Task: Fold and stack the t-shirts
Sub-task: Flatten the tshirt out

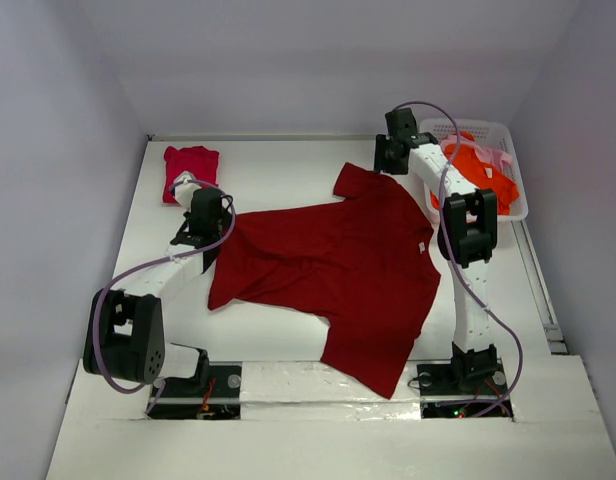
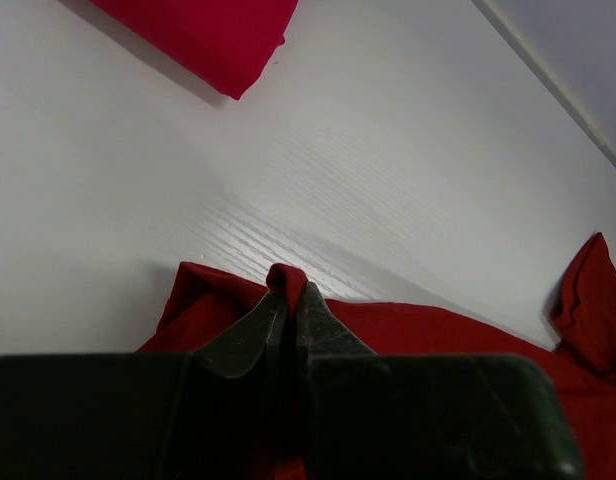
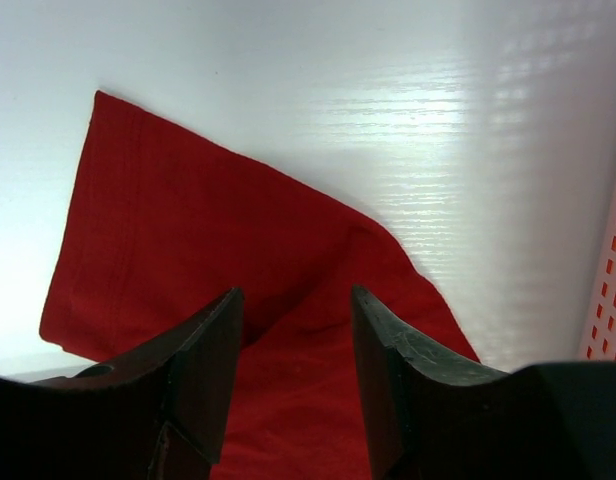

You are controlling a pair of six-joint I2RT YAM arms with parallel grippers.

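White table [image 1: 288, 170] under pale walls, with the dark red t-shirt [image 1: 338, 260] spread flat at centre. Left gripper [image 2: 288, 288] clenched on a pinched ridge of the shirt's left edge. Right gripper [image 3: 293, 300] over its far sleeve, jaws apart, seemingly not touching cloth. Crimson-pink t-shirt [image 1: 191, 168] folded, well beyond its far-left corner. Basket [image 1: 516, 170] just right of it — orange t-shirt [image 1: 485, 172] inside, pale pink t-shirt [image 1: 503, 158] barely showing.

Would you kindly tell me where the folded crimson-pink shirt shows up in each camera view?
Top external: the folded crimson-pink shirt lies at the far left corner of the table.
Left wrist: it fills the upper left corner.
Right wrist: not in view.
Shared landmark: the dark red shirt, spread mid-table, appears in all three views.
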